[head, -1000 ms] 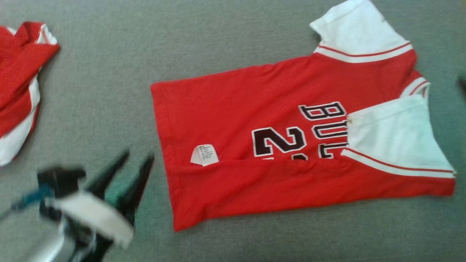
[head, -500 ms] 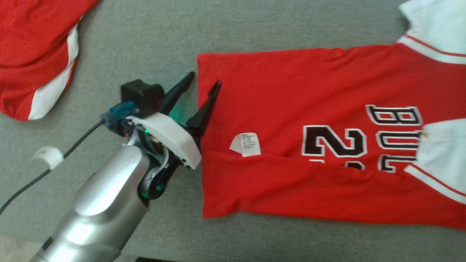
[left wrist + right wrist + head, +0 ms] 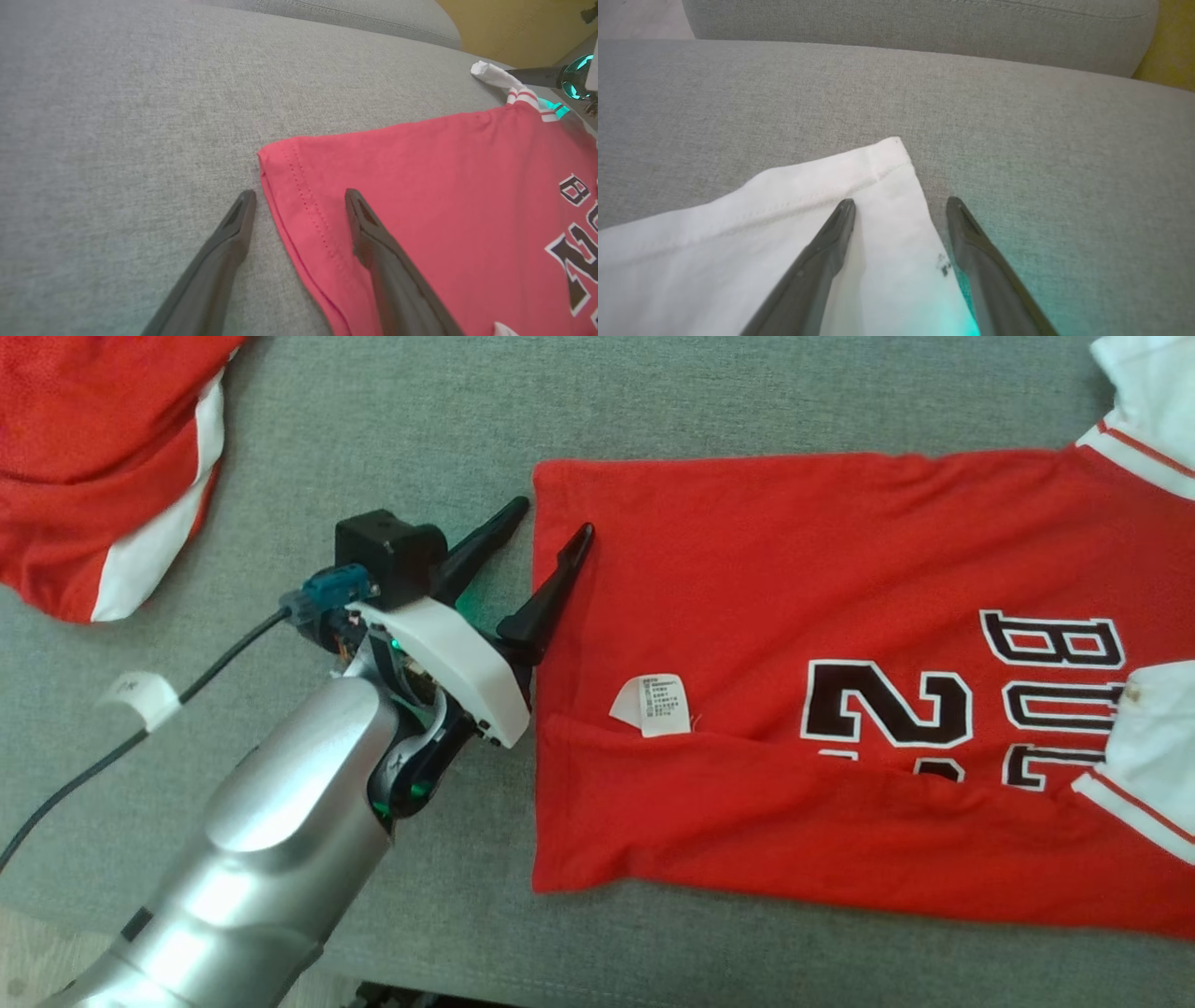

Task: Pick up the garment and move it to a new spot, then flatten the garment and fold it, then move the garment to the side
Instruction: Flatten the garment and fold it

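1. One red jersey [image 3: 747, 616] lies flat on a grey sofa seat [image 3: 373, 429], its lower side folded up over the front. It fills the middle and right of the head view, with the hem on the left and two white sleeves at the right edge.
2. It shows black lettering outlined in white and one white care label [image 3: 653, 705].
3. A second red and white garment [image 3: 84, 476] lies well apart at the upper left.
4. The left gripper [image 3: 554, 516] is at the jersey's far hem corner. Its two fingers are spread wide and hold nothing: one over the grey seat just beside the hem, one over the red cloth.
5. The right gripper [image 3: 900, 201] is also spread wide and empty. Its fingers straddle the edge of one white sleeve [image 3: 784, 224] near its corner.
6. One dark cable [image 3: 140, 742] with one white tag [image 3: 140, 698] trails from the left arm.
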### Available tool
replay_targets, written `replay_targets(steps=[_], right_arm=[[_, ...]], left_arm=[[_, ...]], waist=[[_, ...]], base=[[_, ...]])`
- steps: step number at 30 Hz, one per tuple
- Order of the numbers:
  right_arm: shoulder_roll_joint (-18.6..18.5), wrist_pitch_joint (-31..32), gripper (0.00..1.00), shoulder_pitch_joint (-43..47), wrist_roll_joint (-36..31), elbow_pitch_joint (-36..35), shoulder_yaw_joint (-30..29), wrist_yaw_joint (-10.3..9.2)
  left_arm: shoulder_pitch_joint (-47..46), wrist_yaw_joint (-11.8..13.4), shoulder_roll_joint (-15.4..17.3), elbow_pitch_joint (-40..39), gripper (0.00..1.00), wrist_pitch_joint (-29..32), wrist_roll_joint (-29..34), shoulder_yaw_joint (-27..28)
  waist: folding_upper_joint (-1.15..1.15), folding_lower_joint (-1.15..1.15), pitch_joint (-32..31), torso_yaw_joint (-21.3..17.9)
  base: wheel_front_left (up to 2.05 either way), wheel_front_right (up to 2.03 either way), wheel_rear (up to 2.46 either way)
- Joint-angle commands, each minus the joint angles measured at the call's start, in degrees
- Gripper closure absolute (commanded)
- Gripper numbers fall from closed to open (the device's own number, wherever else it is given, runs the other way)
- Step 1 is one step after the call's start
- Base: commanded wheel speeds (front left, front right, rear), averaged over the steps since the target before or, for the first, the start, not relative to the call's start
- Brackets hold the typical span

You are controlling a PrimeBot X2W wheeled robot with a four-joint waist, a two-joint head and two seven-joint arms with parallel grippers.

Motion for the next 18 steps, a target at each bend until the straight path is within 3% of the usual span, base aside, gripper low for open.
replay_targets(steps=[1, 15, 16, 17, 18], right_arm=[[-0.55, 0.83, 0.0, -0.39, 0.65, -1.16, 1.22, 0.39], [1.24, 1.87, 0.0, -1.28, 4.21, -1.22, 5.42, 0.39], [1.24, 1.58, 0.2, -1.18, 4.47, -1.32, 5.99, 0.39], [1.08, 0.74, 1.0, -1.14, 4.7, -1.62, 6.72, 0.39], [1.03, 0.11, 1.0, -1.03, 5.17, -1.59, 7.21, 0.39]], left_arm=[[-1.12, 0.03, 1.3, -0.43, 0.0, 0.48, -0.34, 1.21], [-5.02, -0.87, 0.93, 2.43, 0.0, 4.13, -1.5, 0.23], [-5.01, -1.2, 0.9, 2.33, 0.0, 4.61, -1.87, -0.13], [-5.02, -1.52, 0.92, 2.12, 0.59, 4.89, -2.13, -0.49], [-5.02, -1.8, 0.99, 1.94, 0.95, 5.07, -2.33, -0.86]], waist=[[0.0, 0.0, -0.08, -0.2], [0.0, 0.0, 0.32, -2.08], [0.0, 0.0, 0.23, -2.12], [0.0, 0.0, 0.17, -2.14], [0.0, 0.0, 0.05, -2.15]], base=[[0.0, 0.0, 0.0], [0.0, 0.0, 0.0], [0.0, 0.0, 0.0], [0.0, 0.0, 0.0], [0.0, 0.0, 0.0]])
